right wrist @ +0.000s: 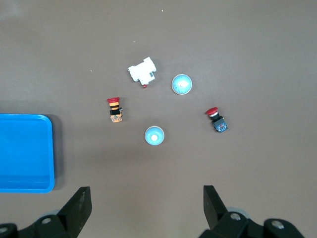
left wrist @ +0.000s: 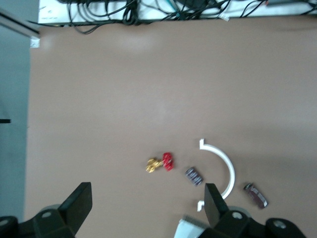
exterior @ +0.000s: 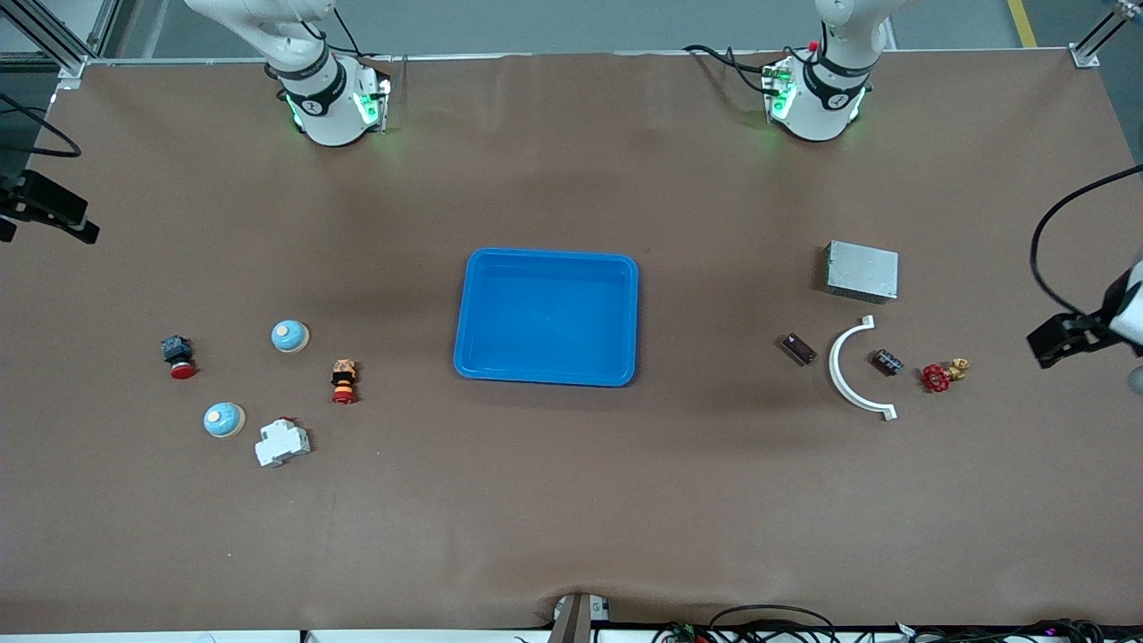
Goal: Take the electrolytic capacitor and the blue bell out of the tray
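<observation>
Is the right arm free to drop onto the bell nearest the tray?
Probably yes. The right hand hangs open above the table, and that bell stands apart from the push button and the second bell, with nothing over it.

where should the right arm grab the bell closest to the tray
Likely from straight above, fingers closing across the dome's rim. The bell sits upright, round and low, with open table around it. The right end effector is open, high above it.
</observation>
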### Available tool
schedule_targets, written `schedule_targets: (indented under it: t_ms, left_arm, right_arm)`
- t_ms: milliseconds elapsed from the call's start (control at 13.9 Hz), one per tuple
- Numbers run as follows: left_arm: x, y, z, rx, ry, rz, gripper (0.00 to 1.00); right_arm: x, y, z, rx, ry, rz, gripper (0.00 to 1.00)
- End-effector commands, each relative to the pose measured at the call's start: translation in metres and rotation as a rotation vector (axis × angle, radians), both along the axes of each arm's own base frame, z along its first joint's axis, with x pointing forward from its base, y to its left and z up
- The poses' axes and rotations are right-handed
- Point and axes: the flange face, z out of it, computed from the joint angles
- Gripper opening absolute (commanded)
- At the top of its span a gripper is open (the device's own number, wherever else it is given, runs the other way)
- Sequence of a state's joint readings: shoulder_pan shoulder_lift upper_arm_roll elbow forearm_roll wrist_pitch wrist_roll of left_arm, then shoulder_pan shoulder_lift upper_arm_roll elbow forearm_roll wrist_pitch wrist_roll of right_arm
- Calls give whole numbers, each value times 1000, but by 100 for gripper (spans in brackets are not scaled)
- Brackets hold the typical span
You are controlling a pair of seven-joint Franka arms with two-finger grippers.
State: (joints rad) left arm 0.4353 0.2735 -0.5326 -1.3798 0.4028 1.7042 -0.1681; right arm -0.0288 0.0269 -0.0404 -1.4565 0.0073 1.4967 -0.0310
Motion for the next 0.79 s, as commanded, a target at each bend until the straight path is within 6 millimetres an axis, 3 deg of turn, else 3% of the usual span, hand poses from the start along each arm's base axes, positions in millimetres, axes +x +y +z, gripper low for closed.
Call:
schedule_targets:
  t_ms: [0, 287, 573, 717]
  left_arm:
    - [-19, 5, 17, -31, 53, -10, 100]
    - [-44, 4, 50, -41, 36, -60, 100]
    - [-88, -7, 49, -188, 58, -30, 100]
    - [-112, -31, 52, -197, 65, -61, 100]
  right_arm:
    - [7, -1, 1, 13, -5, -15, 100]
    - [7, -5, 1, 11, -6, -22, 100]
    - [24, 5, -15, 7, -23, -9, 100]
    - [25, -5, -14, 12, -38, -24, 100]
